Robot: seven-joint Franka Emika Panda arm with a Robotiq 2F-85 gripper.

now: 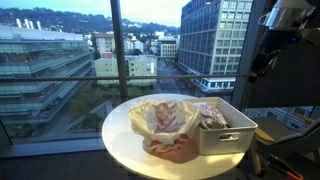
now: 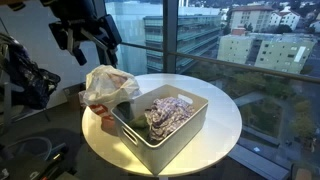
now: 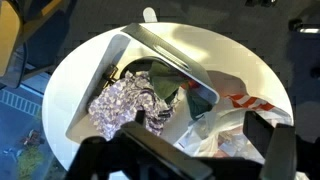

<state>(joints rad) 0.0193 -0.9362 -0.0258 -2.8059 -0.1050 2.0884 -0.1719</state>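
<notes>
end effector: black two-finger end effector (image 2: 85, 47) hangs high above the left part of the surface, fingers spread wide, nothing between them; likely kept up to stay clear of the bag.
surface: round white surface (image 2: 225, 122) by the window, carries everything.
bin: rectangular plastic bin (image 2: 190, 128), right of centre, flat on the surface; its walls keep the contents in.
cloth: crumpled patterned cloth, loose inside the bin.
bag: crumpled clear plastic bag with red print (image 2: 108, 85), just left of the bin, touching its wall; probably leans there to stay upright, almost under the end effector.
window: glass wall (image 1: 60, 60) on the far side, city blocks outside.
</notes>
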